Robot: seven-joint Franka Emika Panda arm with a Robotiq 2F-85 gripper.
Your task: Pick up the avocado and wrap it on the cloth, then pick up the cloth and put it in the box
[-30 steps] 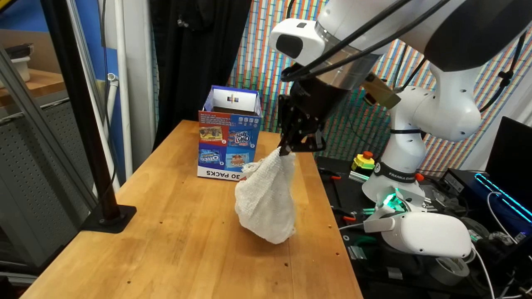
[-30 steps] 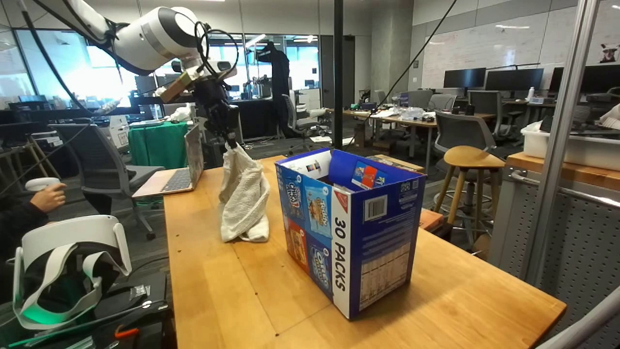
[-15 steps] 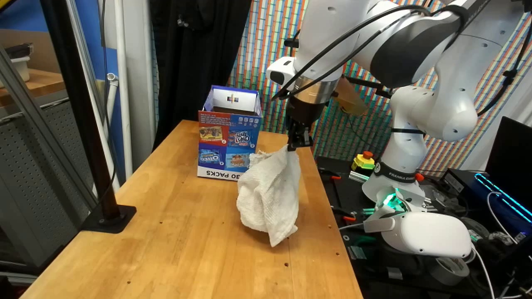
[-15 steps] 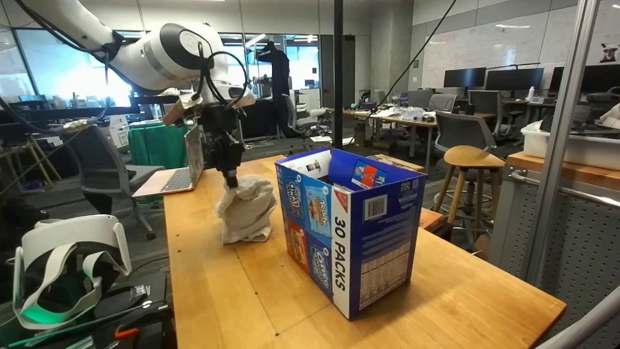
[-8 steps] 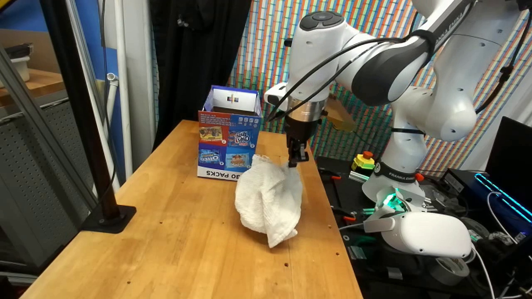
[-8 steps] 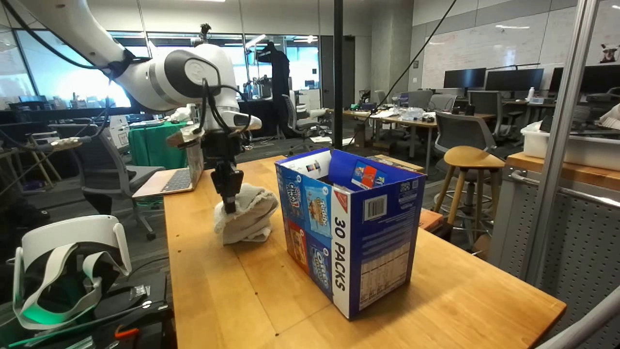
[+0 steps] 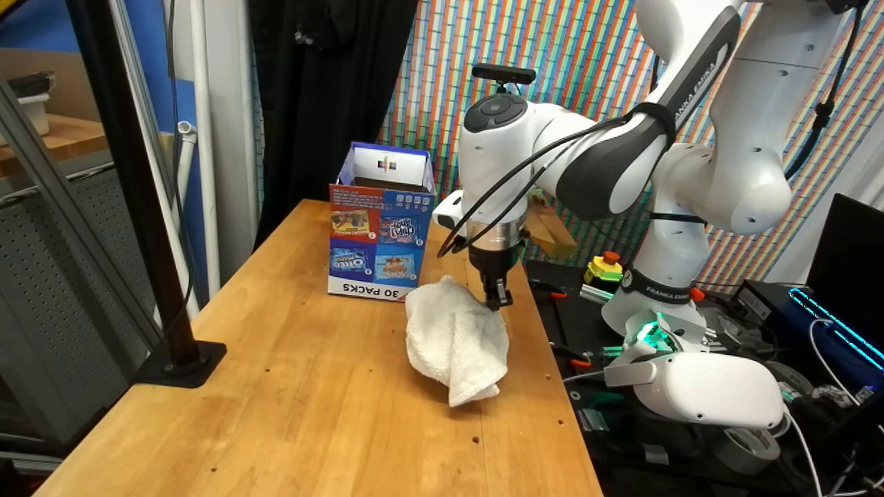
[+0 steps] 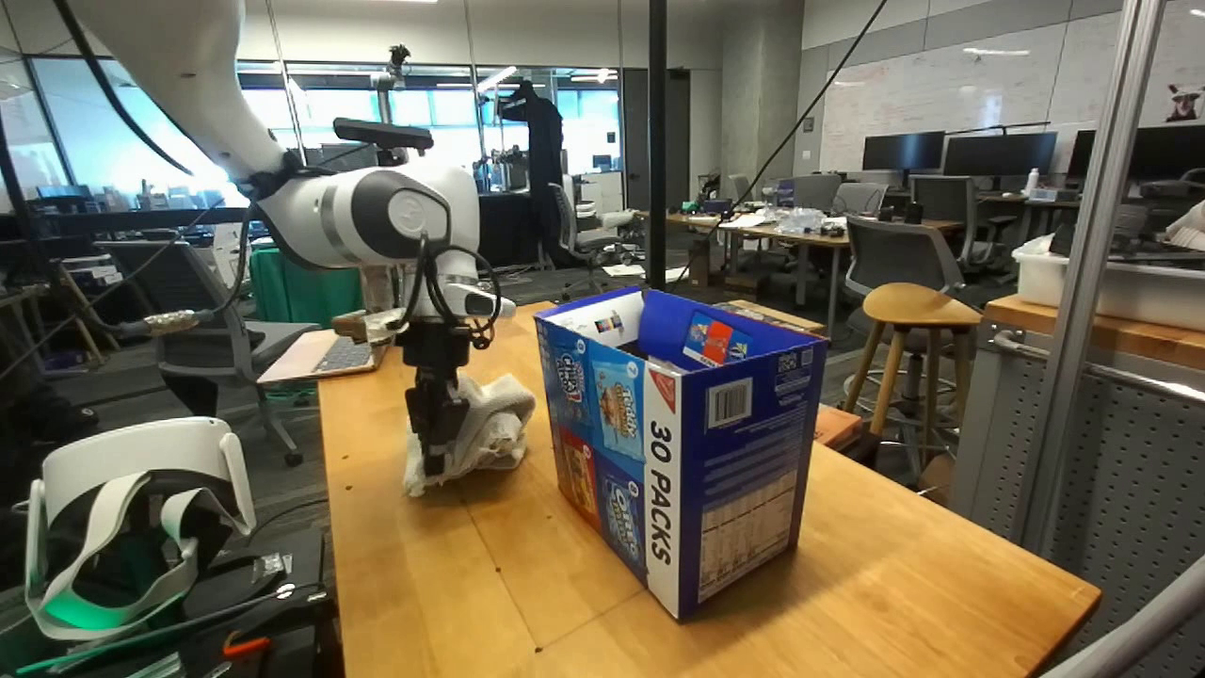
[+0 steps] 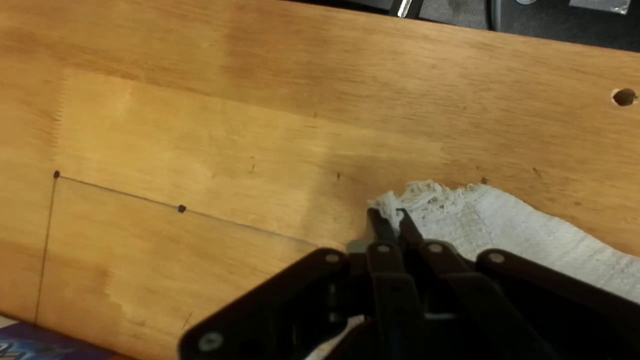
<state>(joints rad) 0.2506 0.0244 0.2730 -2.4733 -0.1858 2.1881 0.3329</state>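
A white cloth (image 7: 452, 345) is bunched in a heap on the wooden table in both exterior views (image 8: 494, 424). My gripper (image 7: 498, 300) points down at the heap's side near the table edge and is low over the table (image 8: 433, 461). In the wrist view the gripper (image 9: 389, 214) is shut on a frayed edge of the cloth (image 9: 530, 230). The avocado does not show; whether it lies under the cloth cannot be seen. The blue, open-topped snack box (image 7: 376, 241) stands upright beyond the cloth; it also shows in an exterior view (image 8: 678, 452).
A box corner (image 9: 45, 345) shows at lower left in the wrist view. A laptop (image 8: 348, 353) sits at the table's side behind the arm. A black post (image 7: 131, 179) stands at the table edge. A white headset (image 7: 711, 390) lies off the table.
My gripper has come down from above with the cloth's edge and turned more vertical. The cloth, pulled up into a tall peak before, has sunk into a lower, folded heap. The box has not moved.
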